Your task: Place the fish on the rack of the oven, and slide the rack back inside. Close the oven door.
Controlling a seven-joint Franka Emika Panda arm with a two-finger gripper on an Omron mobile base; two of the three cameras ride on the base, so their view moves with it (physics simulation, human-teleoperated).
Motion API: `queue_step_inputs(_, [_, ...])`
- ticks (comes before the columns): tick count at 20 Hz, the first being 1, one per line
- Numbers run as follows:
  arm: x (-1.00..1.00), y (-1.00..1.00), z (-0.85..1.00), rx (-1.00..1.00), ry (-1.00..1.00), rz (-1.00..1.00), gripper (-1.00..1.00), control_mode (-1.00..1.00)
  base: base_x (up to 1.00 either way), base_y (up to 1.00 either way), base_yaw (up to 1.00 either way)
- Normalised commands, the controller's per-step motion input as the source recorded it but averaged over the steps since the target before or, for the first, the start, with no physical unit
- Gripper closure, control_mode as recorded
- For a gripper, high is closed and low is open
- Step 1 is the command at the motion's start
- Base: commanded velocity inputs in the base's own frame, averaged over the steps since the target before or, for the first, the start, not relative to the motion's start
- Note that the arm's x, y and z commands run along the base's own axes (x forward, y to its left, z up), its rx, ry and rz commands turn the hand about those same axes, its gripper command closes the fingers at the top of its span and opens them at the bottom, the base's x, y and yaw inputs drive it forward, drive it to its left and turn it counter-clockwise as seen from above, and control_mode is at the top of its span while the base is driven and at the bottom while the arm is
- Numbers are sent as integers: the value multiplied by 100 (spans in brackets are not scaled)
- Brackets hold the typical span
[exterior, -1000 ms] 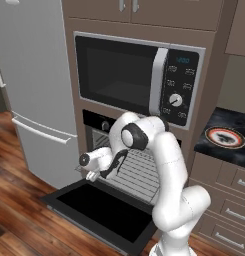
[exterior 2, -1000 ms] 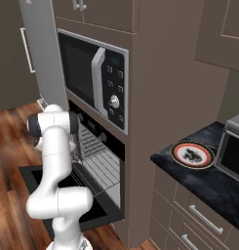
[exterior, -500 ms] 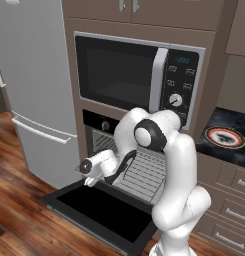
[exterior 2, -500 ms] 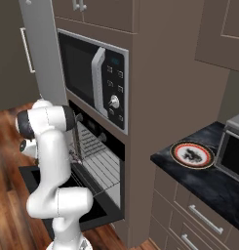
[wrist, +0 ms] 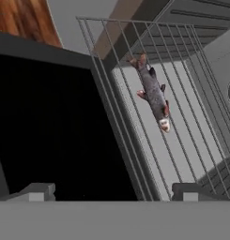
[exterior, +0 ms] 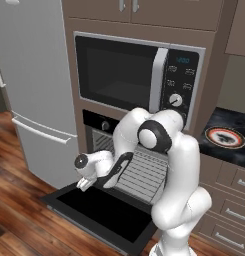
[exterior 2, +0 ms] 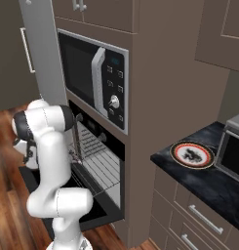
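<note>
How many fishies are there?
1. The fish lies on the rack of the oven, above the open oven door. The plate on the counter bears a dark picture, not another fish.

The lowered oven door (exterior: 101,212) leaves open room above its glass, while at two o'clock in the hand view the rack (wrist: 168,117) carries the fish (wrist: 153,91).

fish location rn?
In the hand view the fish lies loose on the rack, just beyond the open oven door. The open tool sits short of it, not touching.
</note>
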Motion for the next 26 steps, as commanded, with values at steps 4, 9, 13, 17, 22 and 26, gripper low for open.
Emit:
queue_step_inputs(4, [0, 34, -26, 0, 18, 0, -100, -100, 0, 0, 0])
queue_step_inputs(9, [0, 0, -39, 0, 15, 0, -100, -100, 0, 0, 0])
queue_step_inputs(13, [14, 0, -61, -2, 14, 0, -100, -100, 0, 0, 0])
queue_step_inputs(17, [26, 0, -64, -4, 12, 0, -100, -100, 0, 0, 0])
queue_step_inputs(22, [36, 0, -54, -5, 11, 1, -100, -100, 0, 0, 0])
queue_step_inputs(26, [31, 0, -48, -6, 8, 1, -100, -100, 0, 0, 0])
